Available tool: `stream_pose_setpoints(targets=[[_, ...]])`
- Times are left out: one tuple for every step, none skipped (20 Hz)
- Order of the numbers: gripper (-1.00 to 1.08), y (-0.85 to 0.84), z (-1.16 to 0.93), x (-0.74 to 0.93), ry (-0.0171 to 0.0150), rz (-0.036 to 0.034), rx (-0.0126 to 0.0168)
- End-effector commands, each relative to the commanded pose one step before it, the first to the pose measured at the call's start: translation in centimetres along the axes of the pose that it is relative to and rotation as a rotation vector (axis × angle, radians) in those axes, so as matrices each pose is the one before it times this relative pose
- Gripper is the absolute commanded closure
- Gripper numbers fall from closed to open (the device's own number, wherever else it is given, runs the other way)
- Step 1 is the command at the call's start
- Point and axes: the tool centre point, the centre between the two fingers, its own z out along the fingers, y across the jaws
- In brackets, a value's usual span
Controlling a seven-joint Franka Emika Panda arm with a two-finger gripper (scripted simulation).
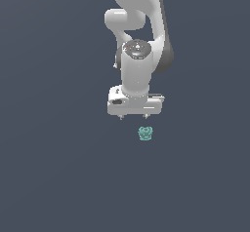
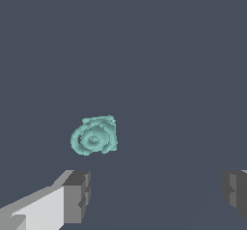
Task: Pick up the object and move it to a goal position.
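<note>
Because the tiny teal-green knobbly round blob (image 2: 94,136) looks light and bumpy (it may roll), pinch it across its middle. It lies free beyond the white robot gripper (image 2: 155,191), whose fingers (image 2: 77,195) stand wide apart, nearer one finger.

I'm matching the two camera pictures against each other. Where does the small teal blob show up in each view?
Exterior view: the teal blob lies just below the gripper, slightly toward the exterior view's right.
Wrist view: the teal blob lies beyond the open fingertips, nearer one of them.
Shared landmark: the gripper.
</note>
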Motion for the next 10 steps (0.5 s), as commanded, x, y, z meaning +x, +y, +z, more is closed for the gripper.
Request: stream_pose_setpoints(targets=[[-0.92,0.001,0.000,0.000,0.00000,0.00000,0.00000],[-0.92,0.047,0.001,0.014,0.00015,0.00069,-0.00067],[-0.92,0.126,0.008,0.041,0.00034,0.00175,-0.00159],[-0.92,0.218,0.010,0.068,0.00060,0.00307,-0.00280],[-0.92,0.303,0.012,0.094,0.00083,0.00426,-0.00387],[-0.92,0.392,0.011,0.119,0.00108,0.00552,-0.00497],[-0.92,0.445,0.004,0.132,0.00124,0.00626,-0.00555],[-0.92,0.376,-0.007,0.107,0.00106,0.00531,-0.00456],[-0.92,0.288,-0.016,0.079,0.00083,0.00409,-0.00335],[-0.92,0.201,-0.023,0.051,0.00060,0.00287,-0.00218]])
